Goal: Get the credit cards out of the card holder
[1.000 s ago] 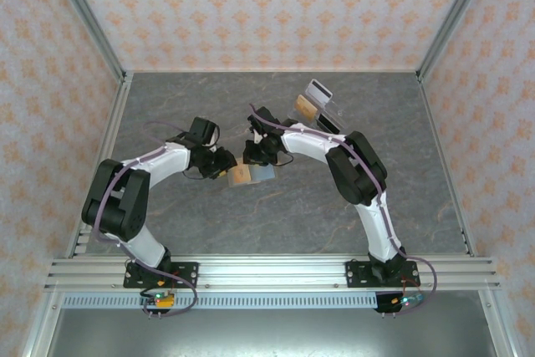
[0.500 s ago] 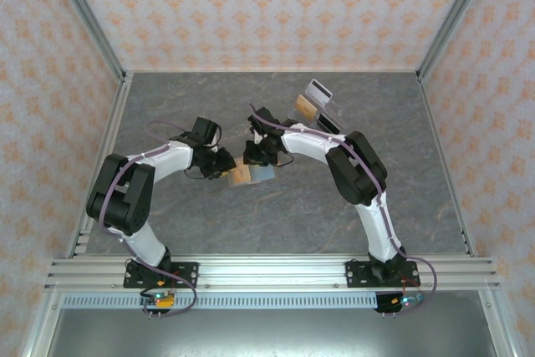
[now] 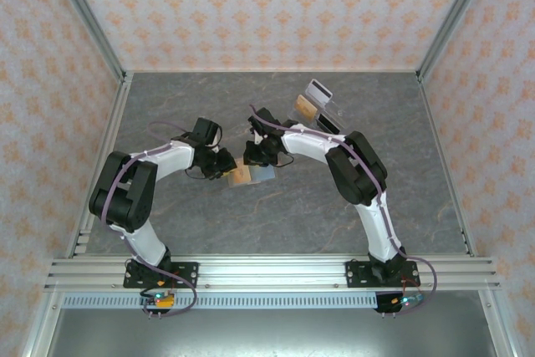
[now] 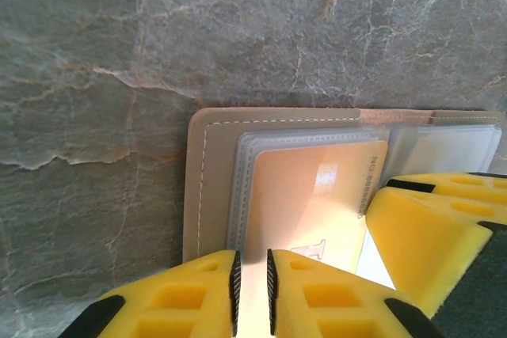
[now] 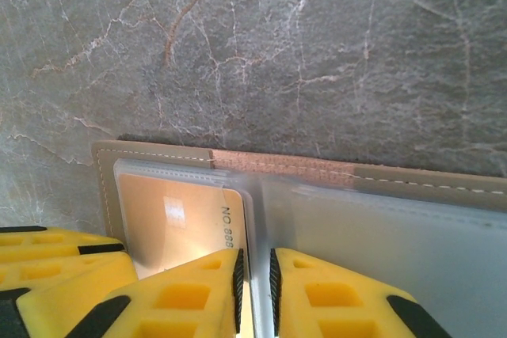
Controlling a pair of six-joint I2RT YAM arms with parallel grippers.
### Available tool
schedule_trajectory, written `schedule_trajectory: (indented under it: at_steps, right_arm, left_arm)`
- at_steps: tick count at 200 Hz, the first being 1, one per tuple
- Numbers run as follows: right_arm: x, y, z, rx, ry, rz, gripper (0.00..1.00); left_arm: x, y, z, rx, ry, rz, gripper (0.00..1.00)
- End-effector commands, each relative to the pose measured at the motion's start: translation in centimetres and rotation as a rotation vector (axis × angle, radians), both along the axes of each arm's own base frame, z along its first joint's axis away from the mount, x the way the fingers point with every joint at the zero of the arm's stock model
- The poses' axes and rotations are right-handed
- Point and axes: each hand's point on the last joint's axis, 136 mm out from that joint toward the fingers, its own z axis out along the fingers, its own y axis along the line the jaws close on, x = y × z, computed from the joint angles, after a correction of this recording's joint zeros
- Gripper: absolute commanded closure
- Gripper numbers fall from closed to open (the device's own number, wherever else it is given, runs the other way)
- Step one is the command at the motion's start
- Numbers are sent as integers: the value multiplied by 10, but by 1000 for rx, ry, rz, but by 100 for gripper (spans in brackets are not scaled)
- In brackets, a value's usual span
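**A:** Where is the card holder (image 3: 253,175) placed?

**B:** It is laid open and flat near the centre of the table (image 3: 292,223). The orange card (image 4: 313,195) is seated in the clear sleeve (image 4: 242,187) of the 9 o'clock panel. No second card can be made out behind the cloudy sleeve of the other panel.

**A:** How is the card expected to handle?

**B:** The card is judged thin, stiff and light, with a glossy face, so slip under the pads is expected. Some drag from the sleeve is likely. The holder is judged soft and light, and it would probably be pulled along unless it is pinned. The card is best taken at whichever short edge is exposed. It is best drawn out in the plane of the sleeve, without bending.

**A:** What is the state of the claws?

**B:** The left claw (image 4: 252,263) is set at the holder's 9 o'clock side, with its jaws drawn to a thin slit. Its tips are down at the card's near corner. Whether the card edge is pinched cannot be told.

The right claw (image 5: 256,263) is set at the holder's 12 o'clock side, with the same narrow slit. Its tips are over the fold between the panels, and it seems to be pressed onto the holder. A grip cannot be confirmed.
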Motion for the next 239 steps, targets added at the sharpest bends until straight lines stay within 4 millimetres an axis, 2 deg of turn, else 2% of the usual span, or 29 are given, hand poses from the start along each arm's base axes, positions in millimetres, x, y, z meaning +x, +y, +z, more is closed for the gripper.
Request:
schedule_trajectory:
  at_steps: [1, 64, 110, 161, 239]
  right_arm:
    - [-5, -7, -5, -24, 20, -11, 81]
    - [-1, -4, 13, 92, 33, -7, 81]
    - [3, -9, 18, 186, 57, -38, 83]
    - [5, -19, 12, 204, 75, -63, 85]
    - [0, -9, 3, 249, 131, -37, 84]
  left_arm:
    - [8, -5, 1, -8, -23, -20, 81]
    - [9, -13, -1, -47, -19, -37, 87]
    - [7, -11, -9, -37, 5, -36, 90]
    - [4, -8, -15, -11, 26, -37, 94]
    - [4, -14, -17, -39, 35, -56, 98]
